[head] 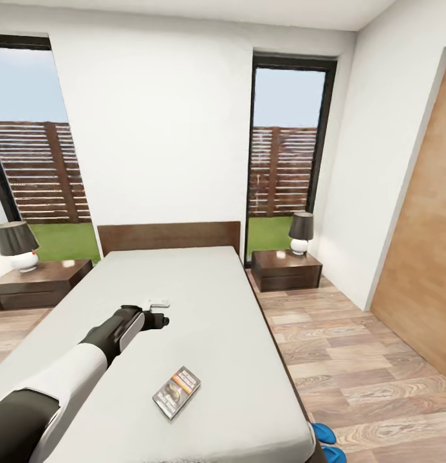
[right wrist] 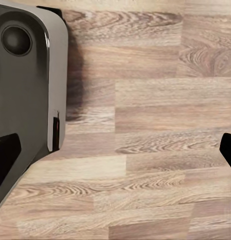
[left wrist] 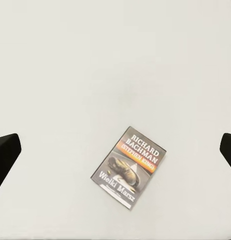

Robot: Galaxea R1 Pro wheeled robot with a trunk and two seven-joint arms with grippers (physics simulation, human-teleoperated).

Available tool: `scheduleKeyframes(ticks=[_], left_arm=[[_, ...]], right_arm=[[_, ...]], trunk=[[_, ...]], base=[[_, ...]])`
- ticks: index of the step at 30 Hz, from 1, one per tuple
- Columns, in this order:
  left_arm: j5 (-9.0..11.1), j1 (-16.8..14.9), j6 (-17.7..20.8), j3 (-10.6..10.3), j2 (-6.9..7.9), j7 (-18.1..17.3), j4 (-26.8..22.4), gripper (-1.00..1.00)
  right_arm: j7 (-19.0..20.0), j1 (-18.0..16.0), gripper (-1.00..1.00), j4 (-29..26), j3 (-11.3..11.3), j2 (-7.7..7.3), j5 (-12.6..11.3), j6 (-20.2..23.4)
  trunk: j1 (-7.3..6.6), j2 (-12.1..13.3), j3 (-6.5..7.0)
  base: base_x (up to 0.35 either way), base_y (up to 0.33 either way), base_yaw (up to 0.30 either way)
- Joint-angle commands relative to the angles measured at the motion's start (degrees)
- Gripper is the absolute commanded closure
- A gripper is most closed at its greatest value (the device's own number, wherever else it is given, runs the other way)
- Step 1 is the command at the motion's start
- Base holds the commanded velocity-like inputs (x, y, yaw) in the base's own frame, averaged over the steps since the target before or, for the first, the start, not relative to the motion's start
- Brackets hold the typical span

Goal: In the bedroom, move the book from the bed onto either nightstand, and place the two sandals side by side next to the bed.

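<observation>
the book (head: 176, 392) lies flat, cover up, on the bed's (head: 203, 308) grey mattress; blue sandals (head: 329, 444) beside its foot.

Head view: two sandals (head: 329, 442) at five o'clock, cut off by the bed (head: 203, 302) corner and the frame's lower edge. Left gripper (head: 159, 319): fingers spread wide. Book (head: 176, 391): cover lettering readable in the left wrist view. Right wrist view: dark robot body (right wrist: 25, 95) cropped at nine o'clock.

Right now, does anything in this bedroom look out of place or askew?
Yes. The book lies askew on the bed, turned diagonal to its edges. The sandals sit on the floor at the bed's near right corner, one partly hidden. Nothing looks spilled or damaged.
</observation>
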Motion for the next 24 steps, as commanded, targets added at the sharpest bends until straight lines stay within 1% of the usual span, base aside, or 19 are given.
scheduleKeyframes(ticks=[1, 10, 17, 24], left_arm=[[0.5, -0.1, 0.2, -0.4, 0.06, 0.3, -0.1, -1.0], [0.5, -0.1, 0.2, -0.4, 0.06, 0.3, -0.1, -1.0], [0.5, -0.1, 0.2, -0.4, 0.06, 0.3, -0.1, -1.0], [0.5, 0.0, 0.2, -0.4, 0.06, 0.3, -0.1, -1.0]], right_arm=[[0.3, 0.0, -1.0, 0.1, 0.4, -0.01, -0.6, -0.3], [0.3, 0.0, -1.0, 0.1, 0.4, -0.01, -0.6, -0.3], [0.3, 0.0, -1.0, 0.1, 0.4, -0.01, -0.6, -0.3], [0.3, 0.0, -1.0, 0.1, 0.4, -0.01, -0.6, -0.3]], trunk=[[0.02, -0.1, -0.16], [0.02, -0.1, -0.67], [0.02, -0.1, -0.8], [0.02, -0.1, -0.84]], base=[[0.0, -0.001, 0.176], [0.0, -0.026, 0.155], [0.0, -0.108, 0.051], [0.0, -0.045, 0.015]])
